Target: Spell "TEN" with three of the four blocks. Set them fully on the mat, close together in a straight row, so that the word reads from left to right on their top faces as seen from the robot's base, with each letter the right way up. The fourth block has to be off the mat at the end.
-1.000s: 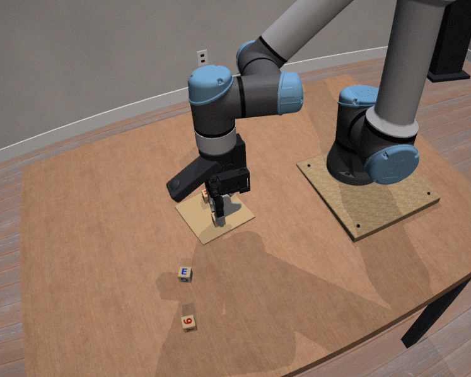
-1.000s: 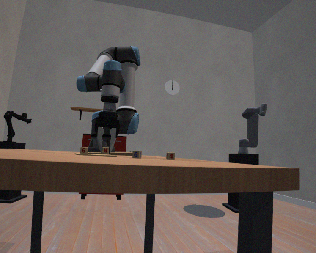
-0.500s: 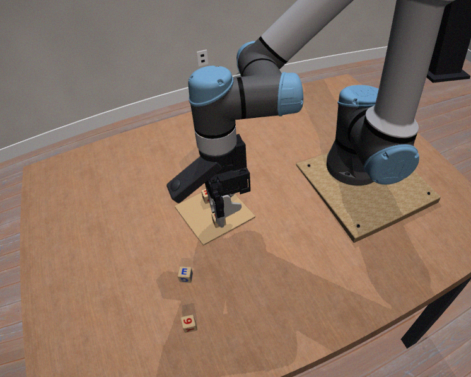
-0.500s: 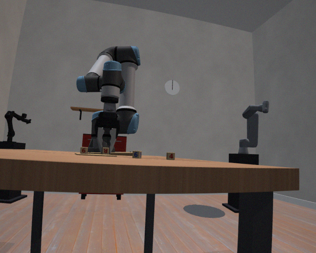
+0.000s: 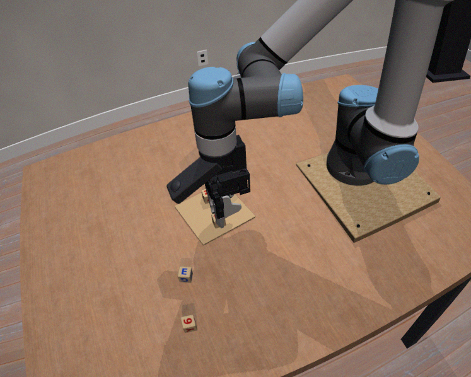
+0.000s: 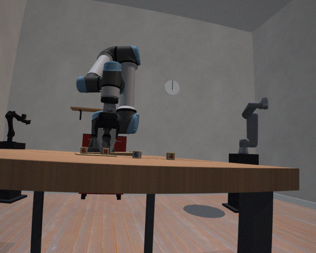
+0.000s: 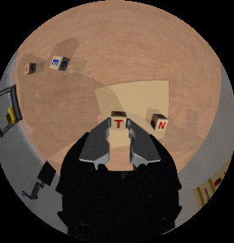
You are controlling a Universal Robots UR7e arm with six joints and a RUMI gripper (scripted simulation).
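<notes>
My gripper (image 5: 220, 221) (image 6: 105, 152) (image 7: 117, 118) is shut on the T block (image 6: 105, 149) (image 7: 118, 124), which is at or just above the mat (image 5: 195, 220) (image 7: 146, 94). The T reads upright in the wrist view. The N block (image 5: 205, 195) (image 6: 83, 150) (image 7: 160, 123) sits on the mat to the right of the T in the wrist view, with a gap between them, slightly turned. The E block (image 5: 185, 274) (image 6: 136, 154) (image 7: 59, 63) lies off the mat, its letter turned about a quarter turn from the T. The fingers mostly hide the T block in the top view.
The fourth block (image 5: 188, 323) (image 6: 170, 155) (image 7: 30, 68), with a sideways red 6 or 9 on top in the top view, lies on the table (image 5: 106, 263) beyond the E block. The robot's base board (image 5: 373, 210) is on the other side of the mat.
</notes>
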